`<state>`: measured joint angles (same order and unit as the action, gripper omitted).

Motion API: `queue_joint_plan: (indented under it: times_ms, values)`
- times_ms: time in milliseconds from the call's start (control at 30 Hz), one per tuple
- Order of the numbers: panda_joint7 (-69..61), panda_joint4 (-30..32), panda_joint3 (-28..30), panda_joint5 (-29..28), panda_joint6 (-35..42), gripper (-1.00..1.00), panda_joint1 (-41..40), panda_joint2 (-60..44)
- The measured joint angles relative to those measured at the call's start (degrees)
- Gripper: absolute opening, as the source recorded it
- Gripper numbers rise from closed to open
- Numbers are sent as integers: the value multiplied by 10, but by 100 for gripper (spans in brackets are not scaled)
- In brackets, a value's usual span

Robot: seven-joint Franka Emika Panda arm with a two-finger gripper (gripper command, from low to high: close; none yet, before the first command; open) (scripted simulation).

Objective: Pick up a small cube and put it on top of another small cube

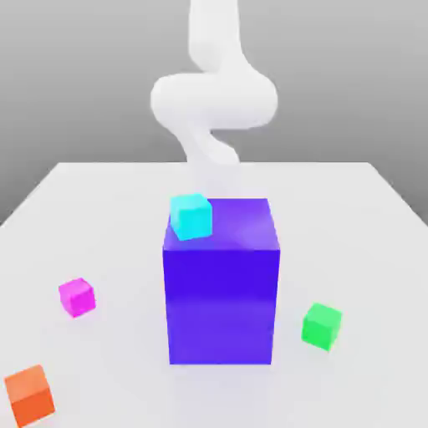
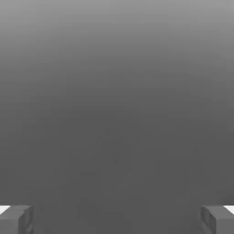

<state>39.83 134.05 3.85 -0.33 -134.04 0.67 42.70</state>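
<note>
Two fingertips [image 2: 18, 219] wide apart, empty.

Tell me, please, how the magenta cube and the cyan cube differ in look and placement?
Colour: the magenta cube is bright pink, the cyan cube light blue-green.
Support: the magenta cube rests on the white table; the cyan cube sits on top of the big blue-purple block, near its corner.
Side: the magenta cube lies towards the exterior view's left of the block.
Size: the cyan cube looks larger.
Both are plain cubes, free of the arm.
</note>
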Motion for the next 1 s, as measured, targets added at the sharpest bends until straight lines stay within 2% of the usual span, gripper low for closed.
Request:
queue_joint_plan:
  times_ms: [633,1000]
  values:
    - [-467,174,296,-14,-174,0,44,-235]
    - [-751,273,441,-1,-273,0,47,-376]
